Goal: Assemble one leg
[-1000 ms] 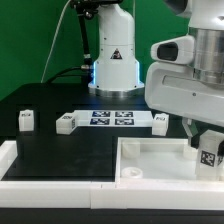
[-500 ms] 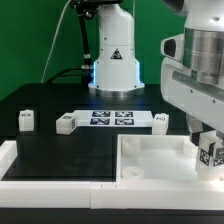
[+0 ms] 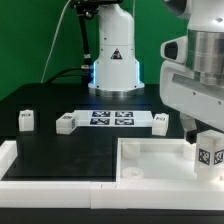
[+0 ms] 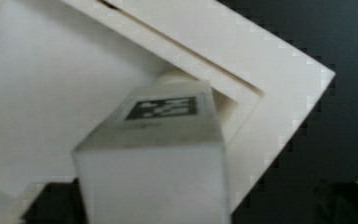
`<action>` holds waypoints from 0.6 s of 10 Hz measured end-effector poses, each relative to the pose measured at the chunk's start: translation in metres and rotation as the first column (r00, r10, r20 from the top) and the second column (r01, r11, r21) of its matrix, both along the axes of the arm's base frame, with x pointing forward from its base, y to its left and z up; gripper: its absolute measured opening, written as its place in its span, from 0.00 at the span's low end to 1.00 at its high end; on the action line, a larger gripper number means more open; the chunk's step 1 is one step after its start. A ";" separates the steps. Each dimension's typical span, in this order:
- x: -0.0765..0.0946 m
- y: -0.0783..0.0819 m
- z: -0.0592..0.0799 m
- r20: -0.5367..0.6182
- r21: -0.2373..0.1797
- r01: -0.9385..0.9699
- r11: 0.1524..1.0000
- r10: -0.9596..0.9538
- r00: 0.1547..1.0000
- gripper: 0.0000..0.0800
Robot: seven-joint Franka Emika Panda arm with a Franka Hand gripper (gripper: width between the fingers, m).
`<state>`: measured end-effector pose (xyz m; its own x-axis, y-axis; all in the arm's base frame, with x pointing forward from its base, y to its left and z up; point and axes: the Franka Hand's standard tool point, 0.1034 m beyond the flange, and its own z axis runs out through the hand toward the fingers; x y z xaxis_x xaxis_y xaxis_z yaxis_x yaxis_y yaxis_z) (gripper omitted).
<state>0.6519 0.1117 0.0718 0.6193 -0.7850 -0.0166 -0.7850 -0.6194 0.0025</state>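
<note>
My gripper (image 3: 206, 146) has let go of a leg (image 3: 208, 156), a small white block with a black-and-white tag facing the camera. The leg stands upright at the near right corner of the large white tray (image 3: 150, 152). In the wrist view the leg (image 4: 155, 160) fills the middle with its tag on the side face, and the tray's corner (image 4: 247, 70) lies right behind it. Three more legs stand on the black table: one at the far left (image 3: 26, 120), one (image 3: 66, 123) and one (image 3: 160, 120) at the marker board's ends.
The marker board (image 3: 110, 119) lies flat at mid-table in front of the robot's base (image 3: 113, 70). A white rim (image 3: 40, 170) runs along the table's near left edge. A green wall stands behind.
My gripper has turned in place and has let go of the leg at the tray's right corner. The other legs have not moved.
</note>
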 end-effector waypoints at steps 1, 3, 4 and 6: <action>0.002 -0.001 0.001 0.018 0.001 -0.141 0.990 0.141 0.990 0.81; -0.001 0.002 0.005 0.034 -0.003 -0.460 0.888 0.460 0.887 0.81; -0.001 0.003 0.006 0.037 -0.007 -0.547 0.837 0.547 0.837 0.81; 0.000 0.005 0.011 0.043 -0.015 -0.737 0.676 0.737 0.675 0.81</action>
<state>0.6524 0.1162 0.0824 0.9970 -0.0741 0.0217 -0.0736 -0.9970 -0.0220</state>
